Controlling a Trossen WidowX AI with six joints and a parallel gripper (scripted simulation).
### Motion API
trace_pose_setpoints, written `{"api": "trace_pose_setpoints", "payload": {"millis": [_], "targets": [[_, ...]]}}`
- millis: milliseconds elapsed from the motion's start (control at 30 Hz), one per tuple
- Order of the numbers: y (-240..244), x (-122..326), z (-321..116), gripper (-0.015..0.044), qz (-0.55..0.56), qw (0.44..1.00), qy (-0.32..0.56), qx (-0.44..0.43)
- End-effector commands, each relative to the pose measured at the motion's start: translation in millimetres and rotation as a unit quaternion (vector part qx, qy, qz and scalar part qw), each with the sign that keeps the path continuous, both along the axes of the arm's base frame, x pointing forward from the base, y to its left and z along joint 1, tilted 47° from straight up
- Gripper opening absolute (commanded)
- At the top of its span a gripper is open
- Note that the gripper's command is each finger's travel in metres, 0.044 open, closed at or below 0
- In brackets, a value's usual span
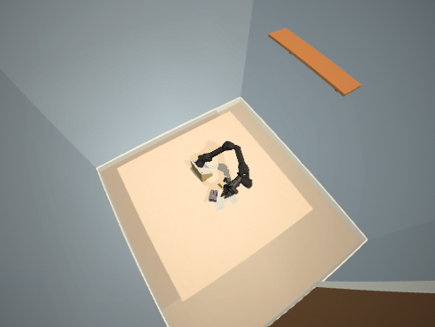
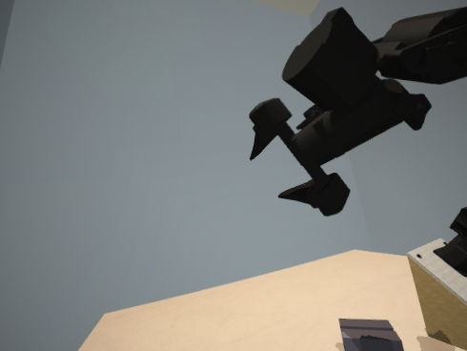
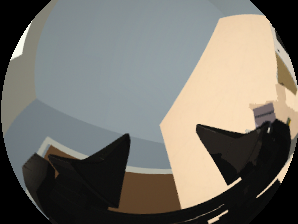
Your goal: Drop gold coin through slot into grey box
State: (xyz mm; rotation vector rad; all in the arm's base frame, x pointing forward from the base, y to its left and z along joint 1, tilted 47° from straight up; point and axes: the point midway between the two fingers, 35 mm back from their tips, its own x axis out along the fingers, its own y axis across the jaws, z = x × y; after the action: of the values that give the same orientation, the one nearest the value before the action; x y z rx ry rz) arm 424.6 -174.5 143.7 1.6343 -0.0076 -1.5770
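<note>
Fingers spread wide and empty, the black two-fingered gripper [image 1: 228,190] [image 2: 265,177] [image 3: 164,132] hangs high, leaving room to straddle the thin gold coin [image 1: 220,186], apparently edge-up for grasping, at the slotted grey box's [image 1: 213,194] [image 2: 367,328] [image 3: 264,113] one o'clock from above.

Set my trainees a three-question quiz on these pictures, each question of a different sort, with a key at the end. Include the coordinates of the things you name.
1. True or false: the two fingers of the black, two-fingered tool [image 1: 227,190] [image 2: 265,177] [image 3: 164,132] stand apart, with nothing between them.

2. Choose one: what colour is the long, flat board [image 1: 315,62] on the wall?
A. Green
B. Orange
C. White

3. Fill in the missing word: in the exterior view, the small purplish-grey box [image 1: 213,195] [image 2: 369,329] [image 3: 264,115] is partly cut off by the ______ edge of the picture.

Key: 1. True; 2. B; 3. bottom
</note>
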Motion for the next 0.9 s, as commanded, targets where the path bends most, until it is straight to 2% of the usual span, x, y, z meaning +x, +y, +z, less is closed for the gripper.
{"api": "trace_pose_setpoints", "payload": {"millis": [0,133,267,400,533,867], "targets": [[1,-1,-1,0.0374,0.008,1.0,0.005,0.002],[27,-18,-27,0.0269,0.173,0.979,0.101,0.049],[61,-44,-52,0.0164,0.372,0.906,0.176,0.103],[96,-73,-70,0.0161,0.558,0.792,0.202,0.147],[131,-102,-82,0.0161,0.715,0.654,0.18,0.171],[189,-156,-86,0.0161,0.906,0.394,0.048,0.15]]}}
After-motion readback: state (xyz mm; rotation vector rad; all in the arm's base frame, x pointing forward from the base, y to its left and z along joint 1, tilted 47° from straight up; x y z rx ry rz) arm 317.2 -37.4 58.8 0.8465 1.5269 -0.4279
